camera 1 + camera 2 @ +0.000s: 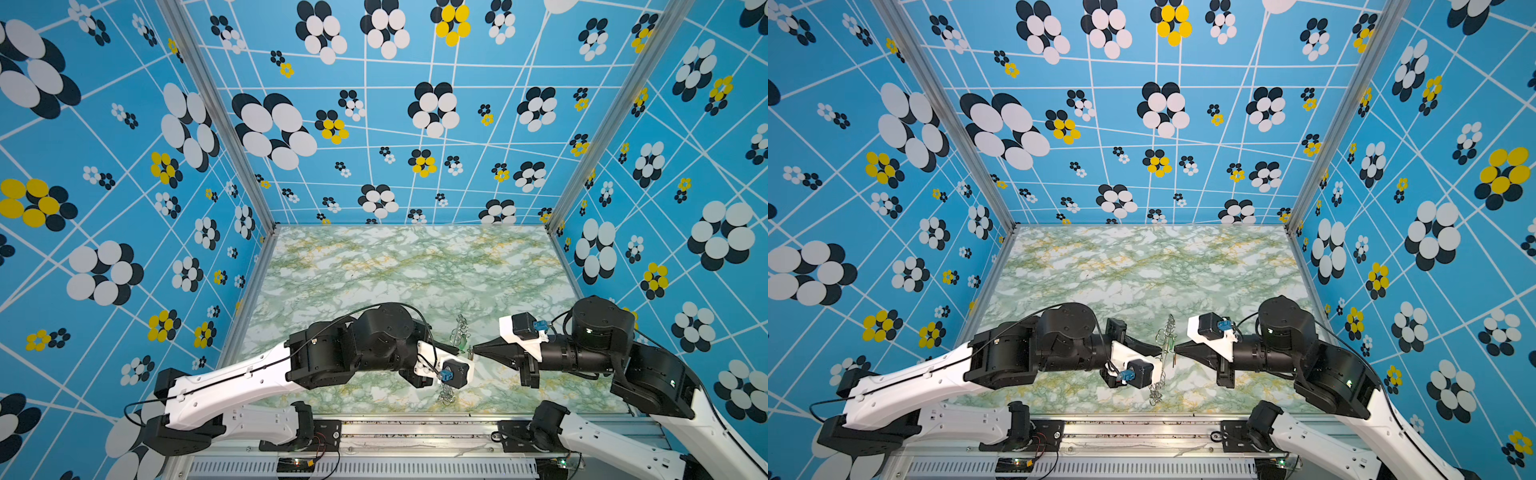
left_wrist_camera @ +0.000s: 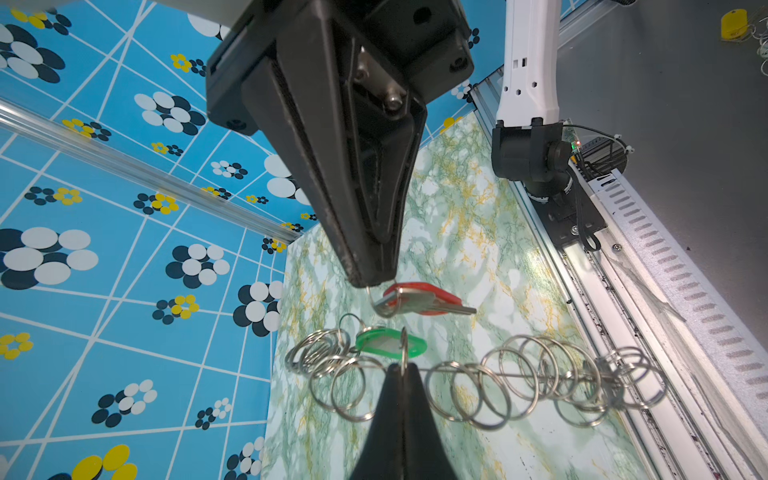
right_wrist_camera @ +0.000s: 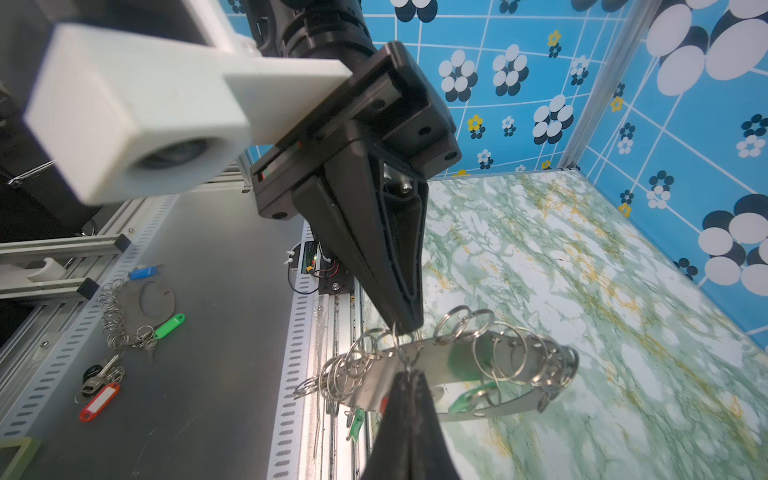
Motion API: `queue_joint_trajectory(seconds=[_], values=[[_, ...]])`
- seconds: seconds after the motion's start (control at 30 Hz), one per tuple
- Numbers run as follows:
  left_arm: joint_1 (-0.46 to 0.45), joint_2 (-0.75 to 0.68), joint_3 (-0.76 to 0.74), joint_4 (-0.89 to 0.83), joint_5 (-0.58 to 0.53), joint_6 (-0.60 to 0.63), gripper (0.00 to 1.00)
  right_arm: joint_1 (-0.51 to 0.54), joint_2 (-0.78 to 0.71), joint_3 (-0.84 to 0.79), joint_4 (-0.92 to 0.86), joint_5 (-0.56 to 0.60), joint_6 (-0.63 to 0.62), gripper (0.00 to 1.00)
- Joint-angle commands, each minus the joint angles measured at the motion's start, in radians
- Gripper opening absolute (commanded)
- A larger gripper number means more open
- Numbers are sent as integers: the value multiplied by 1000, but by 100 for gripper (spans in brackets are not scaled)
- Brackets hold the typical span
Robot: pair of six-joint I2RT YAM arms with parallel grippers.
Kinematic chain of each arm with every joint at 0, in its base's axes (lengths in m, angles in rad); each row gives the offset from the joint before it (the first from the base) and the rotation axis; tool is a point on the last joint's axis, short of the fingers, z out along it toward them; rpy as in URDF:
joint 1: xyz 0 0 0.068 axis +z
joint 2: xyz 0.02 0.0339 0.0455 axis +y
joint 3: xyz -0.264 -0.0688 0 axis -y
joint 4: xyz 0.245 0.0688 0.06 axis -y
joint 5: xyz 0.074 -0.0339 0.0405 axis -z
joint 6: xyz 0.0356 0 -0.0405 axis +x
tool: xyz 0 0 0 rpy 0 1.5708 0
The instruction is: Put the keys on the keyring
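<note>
In both top views the left gripper [image 1: 459, 352] and right gripper [image 1: 474, 350] meet tip to tip at lower centre over the marbled table [image 1: 415, 270], with the keyring [image 1: 460, 329] edge-on between them. In the left wrist view the left gripper's fingers [image 2: 390, 399], pressed together at bottom centre, pinch one keyring ring. The right gripper, reaching in from the top of the frame, pinches the ring of the red-tagged key [image 2: 419, 297]. The green-tagged key [image 2: 390, 343] sits among the rings at centre. In the right wrist view the keyring's grey plate is at lower centre.
</note>
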Motion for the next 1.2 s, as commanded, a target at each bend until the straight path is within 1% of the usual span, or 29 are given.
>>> queue_joint_trajectory(seconds=[0.0, 0.07, 0.23, 0.4, 0.63, 1.17], values=[[-6, -16, 20, 37, -16, 3, 0, 9, 13, 64, -84, 13, -8, 0], [-6, -16, 19, 41, -21, 3, 0, 9, 15, 73, -79, 1, -10, 0], [-7, -11, 22, 45, -50, 1, 0, 14, -9, 58, -24, 38, 29, 0], [-11, -3, 30, 45, -62, -2, 0, 77, 5, 44, -22, 132, 25, 0], [-12, 11, 46, 42, -53, -3, 0, 142, 43, 54, -11, 174, 1, 0], [-15, 5, 41, 37, -40, -8, 0, 154, 69, 58, 21, 207, -3, 0]])
